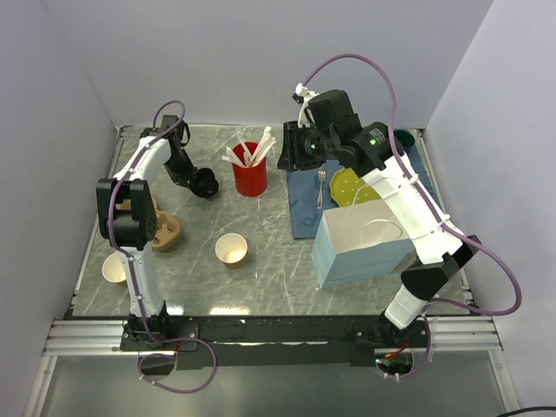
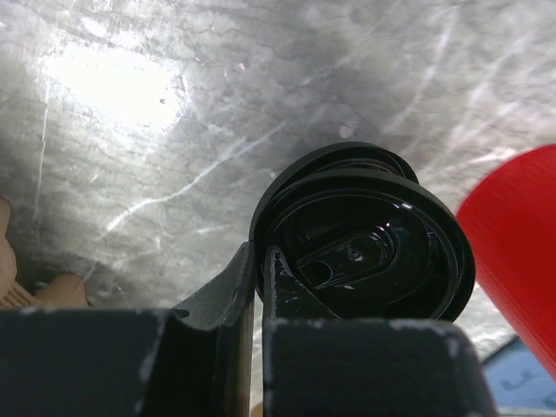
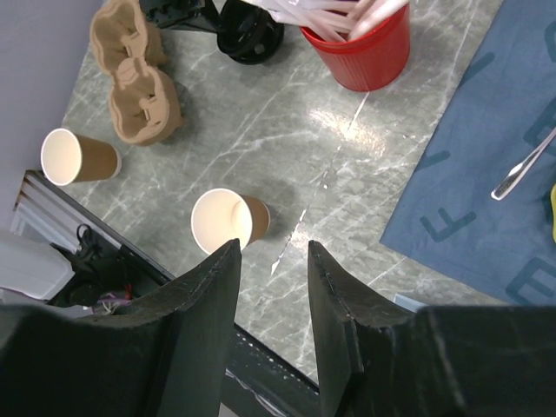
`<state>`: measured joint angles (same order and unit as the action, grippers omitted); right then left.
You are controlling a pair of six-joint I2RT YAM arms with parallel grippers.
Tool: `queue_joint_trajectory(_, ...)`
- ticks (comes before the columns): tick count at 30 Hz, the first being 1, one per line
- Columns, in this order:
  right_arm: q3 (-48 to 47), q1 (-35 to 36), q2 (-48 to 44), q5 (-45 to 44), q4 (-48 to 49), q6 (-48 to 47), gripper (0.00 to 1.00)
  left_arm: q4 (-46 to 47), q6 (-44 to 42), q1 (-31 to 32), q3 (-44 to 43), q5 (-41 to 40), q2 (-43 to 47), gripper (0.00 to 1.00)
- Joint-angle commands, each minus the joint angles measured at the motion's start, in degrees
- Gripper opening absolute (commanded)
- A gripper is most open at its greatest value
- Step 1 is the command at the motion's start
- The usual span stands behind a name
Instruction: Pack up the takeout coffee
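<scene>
No lidded takeout coffee shows in any view. A round black plastic lid [image 2: 365, 252] lies on the left half of the marble table [image 1: 261, 278], with a second black rim behind it. My left gripper [image 2: 258, 256] is shut on that lid's near rim, one finger inside and one outside. From above, the left gripper [image 1: 198, 180] and the lid [image 1: 208, 185] sit just left of the red cup. Two lidless brown paper cups stand on the table, one [image 1: 232, 250] at the middle and one [image 1: 115, 268] at the left edge. My right gripper [image 3: 271, 252] hangs open and empty, high over the table.
A red cup of white utensils [image 1: 249, 174] stands beside the lid. A brown pulp cup carrier [image 1: 161, 228] lies at the left. An open light-blue paper bag [image 1: 360, 248] stands at the right. Behind it, a blue cloth [image 1: 304, 204] holds a fork [image 1: 321, 187] and a yellow-green plate [image 1: 350, 187].
</scene>
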<state>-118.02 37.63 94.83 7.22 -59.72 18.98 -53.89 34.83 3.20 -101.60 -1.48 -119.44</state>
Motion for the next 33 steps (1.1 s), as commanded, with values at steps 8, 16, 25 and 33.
queue_joint_trajectory(8, -3.4, 0.3, -0.5, 2.1, 0.7, -0.4, 0.44, -1.3, 3.8, -0.1, -2.6, 1.7, 3.2, 0.1)
queue_joint_trajectory(16, -2.2, 0.5, -1.6, 1.2, 0.9, -0.5, 0.44, 0.5, 3.8, -0.2, -0.3, 1.7, 0.6, 0.09)
queue_joint_trajectory(25, -1.7, 0.5, -1.8, 0.4, 1.1, -1.1, 0.44, -0.9, 3.3, -0.2, -1.7, -0.5, -1.0, 0.1)
queue_joint_trajectory(33, -1.6, 0.6, -1.6, 0.8, 1.2, -1.0, 0.44, -1.3, 2.1, -0.2, -2.5, 0.9, -1.1, 0.13)
